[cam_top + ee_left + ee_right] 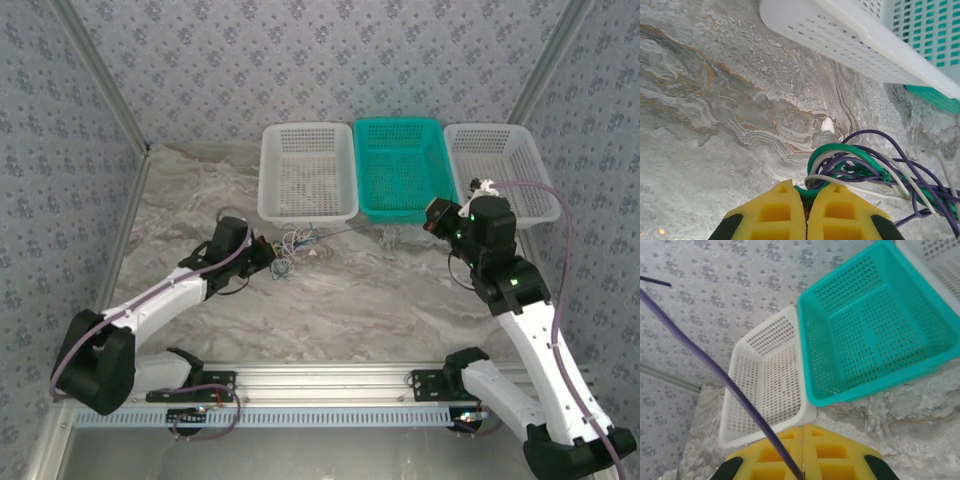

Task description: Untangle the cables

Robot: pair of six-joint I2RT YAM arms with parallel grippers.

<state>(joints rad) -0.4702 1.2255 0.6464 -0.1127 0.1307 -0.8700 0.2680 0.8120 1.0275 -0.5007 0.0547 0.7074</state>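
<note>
The marbled grey table (380,290) carries three perforated plastic baskets along its far edge: white (308,170), teal (402,165), white (505,165). Before the left white basket's near rim lies the knot of thin purple, green and pale cables (865,170). The left gripper (810,189) pinches a green strand (840,150). The right gripper (803,432) pinches a purple strand (777,450), drawn straight. The step in hand looks like pulling apart; the next move probably calls for slowly drawing the purple strand free.

we can read no text, label, brand, number or sign on anything in these three views.
</note>
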